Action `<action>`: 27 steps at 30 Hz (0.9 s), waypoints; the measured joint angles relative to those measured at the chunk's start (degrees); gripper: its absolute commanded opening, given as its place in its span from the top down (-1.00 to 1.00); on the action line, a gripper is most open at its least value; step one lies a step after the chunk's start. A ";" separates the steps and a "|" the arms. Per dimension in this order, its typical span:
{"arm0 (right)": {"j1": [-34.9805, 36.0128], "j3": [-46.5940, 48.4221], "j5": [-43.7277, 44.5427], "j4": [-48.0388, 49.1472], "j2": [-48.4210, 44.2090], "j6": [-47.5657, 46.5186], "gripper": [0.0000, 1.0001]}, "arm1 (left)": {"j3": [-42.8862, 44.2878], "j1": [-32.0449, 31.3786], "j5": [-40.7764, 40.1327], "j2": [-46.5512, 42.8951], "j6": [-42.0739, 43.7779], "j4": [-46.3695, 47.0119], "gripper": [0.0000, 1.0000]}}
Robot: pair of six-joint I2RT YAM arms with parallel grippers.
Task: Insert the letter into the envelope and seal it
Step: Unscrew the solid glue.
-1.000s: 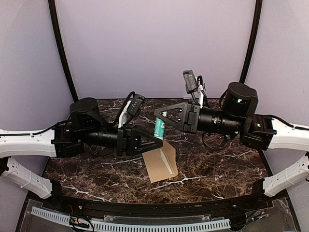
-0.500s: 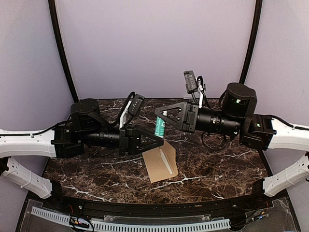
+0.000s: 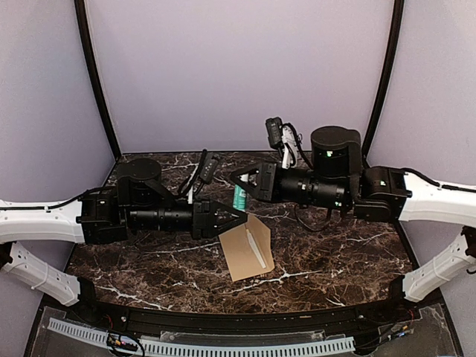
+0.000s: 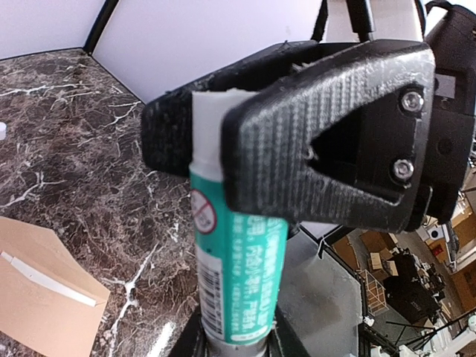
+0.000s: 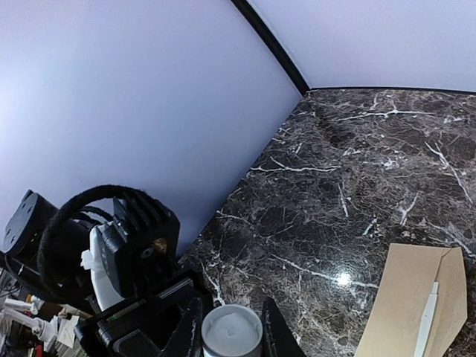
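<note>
My left end effector (image 3: 238, 216) and right end effector (image 3: 236, 178) are both clamped on one upright glue stick (image 3: 239, 197). The envelope (image 3: 239, 259) lies on the table (image 3: 335, 253) just below, nearer my left, long axis running near-to-far. The letter's white edge shows in the envelope's mouth.

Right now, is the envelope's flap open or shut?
Open. The envelope has its flap spread flat, with the letter's white edge showing.

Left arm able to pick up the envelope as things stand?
Probably not yet: left gripper is shut on the glue stick, which the right gripper also clamps. The envelope itself lies uncovered on the table.
</note>
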 measured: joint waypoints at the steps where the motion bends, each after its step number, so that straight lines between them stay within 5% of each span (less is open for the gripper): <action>1: 0.24 0.57 0.96 -0.79 0.59 0.07 0.81 | 0.00 0.00 -0.57 -0.02 -0.20 -0.44 0.96; 22: 3.93 12.22 17.68 -17.35 10.54 9.81 0.78 | -1.03 -0.44 -7.82 0.39 -4.26 -5.38 0.97; 27: 4.13 9.44 17.97 -15.13 9.01 10.38 0.76 | -1.03 -0.44 -6.78 0.63 -4.04 -5.49 0.51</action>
